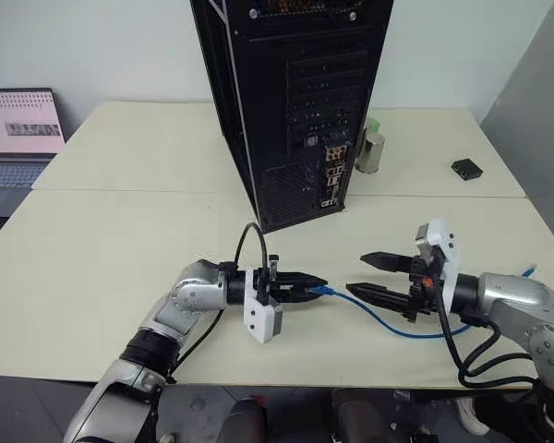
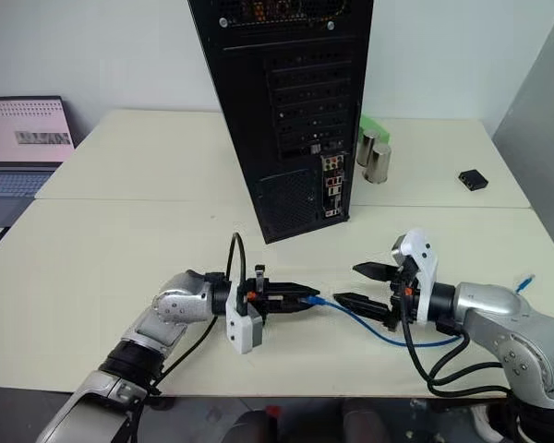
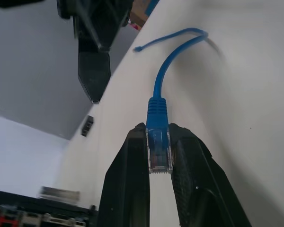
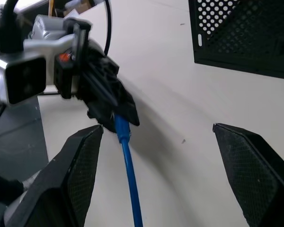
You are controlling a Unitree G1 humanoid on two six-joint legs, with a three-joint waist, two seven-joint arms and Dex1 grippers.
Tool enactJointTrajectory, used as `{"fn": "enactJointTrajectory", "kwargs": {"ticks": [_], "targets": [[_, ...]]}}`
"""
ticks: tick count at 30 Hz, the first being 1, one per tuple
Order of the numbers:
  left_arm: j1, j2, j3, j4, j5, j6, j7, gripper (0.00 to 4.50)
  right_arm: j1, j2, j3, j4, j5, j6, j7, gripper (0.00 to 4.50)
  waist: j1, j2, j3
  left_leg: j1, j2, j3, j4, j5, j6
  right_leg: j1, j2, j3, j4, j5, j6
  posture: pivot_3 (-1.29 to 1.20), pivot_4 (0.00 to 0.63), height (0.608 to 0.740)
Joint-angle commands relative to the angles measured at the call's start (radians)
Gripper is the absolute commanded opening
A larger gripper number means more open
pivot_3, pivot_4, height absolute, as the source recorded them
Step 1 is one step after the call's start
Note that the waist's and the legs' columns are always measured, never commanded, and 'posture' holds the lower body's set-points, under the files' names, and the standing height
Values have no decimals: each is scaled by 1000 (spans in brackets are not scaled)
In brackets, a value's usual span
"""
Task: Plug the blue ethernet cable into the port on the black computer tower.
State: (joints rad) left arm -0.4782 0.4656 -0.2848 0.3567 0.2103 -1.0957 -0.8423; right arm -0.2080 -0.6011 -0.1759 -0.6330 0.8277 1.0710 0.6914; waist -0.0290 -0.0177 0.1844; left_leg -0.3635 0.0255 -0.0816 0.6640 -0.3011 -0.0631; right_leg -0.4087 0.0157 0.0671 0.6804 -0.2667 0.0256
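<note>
The black computer tower [image 1: 291,101] stands upright at mid-table, its rear panel facing me, with the coloured connector cluster holding the port [image 1: 333,175] low on its right side. My left gripper [image 1: 312,287] is shut on the clear plug end of the blue ethernet cable [image 3: 157,142], held just above the table in front of the tower. The cable [image 1: 397,328] loops right under my right gripper [image 1: 362,274], whose fingers stand open with nothing between them, a short way right of the plug. The cable's other end [image 1: 530,270] lies at the right edge.
Two metal cylinders [image 1: 370,152] and a green object stand right of the tower. A small flat black box [image 1: 465,168] lies at the far right. A laptop [image 1: 18,138] sits off the table's left side. Bare tabletop stretches between the grippers and the tower.
</note>
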Motion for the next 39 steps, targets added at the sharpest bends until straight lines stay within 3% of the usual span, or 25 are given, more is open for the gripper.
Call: {"fn": "enactJointTrajectory", "kwargs": {"ticks": [1,15,18,26,32,39], "targets": [[-46,-12,46,36,77,-91,127,304,-31,33,8,-20,75,39,-65,3934,0,0,0,0,0,0,0,0,0,0,0,0,0,0,0,0,150,740],[-69,12,25,44,200,-94,316,304,-81,95,117,21,93,14,-143,3934,-1,0,0,0,0,0,0,0,0,0,0,-1,0,0,0,0,150,740],[-69,17,19,40,209,-91,333,304,-89,93,128,32,88,2,-146,3404,-1,0,0,0,0,0,0,0,0,0,0,-1,0,0,0,0,150,740],[-66,27,8,30,227,-80,371,304,-103,92,145,49,78,-19,-147,1376,-1,0,0,0,0,-1,0,0,0,0,0,-1,0,0,0,0,150,740],[-66,28,7,26,245,-72,397,304,-100,80,153,53,62,-30,-139,202,-1,0,0,0,0,-1,0,0,0,0,0,-1,0,0,0,0,150,740],[-66,30,8,28,272,-80,436,304,-105,73,151,61,65,-34,-138,8,-1,0,0,0,0,-1,0,0,0,0,0,-1,0,0,0,0,150,740]]}}
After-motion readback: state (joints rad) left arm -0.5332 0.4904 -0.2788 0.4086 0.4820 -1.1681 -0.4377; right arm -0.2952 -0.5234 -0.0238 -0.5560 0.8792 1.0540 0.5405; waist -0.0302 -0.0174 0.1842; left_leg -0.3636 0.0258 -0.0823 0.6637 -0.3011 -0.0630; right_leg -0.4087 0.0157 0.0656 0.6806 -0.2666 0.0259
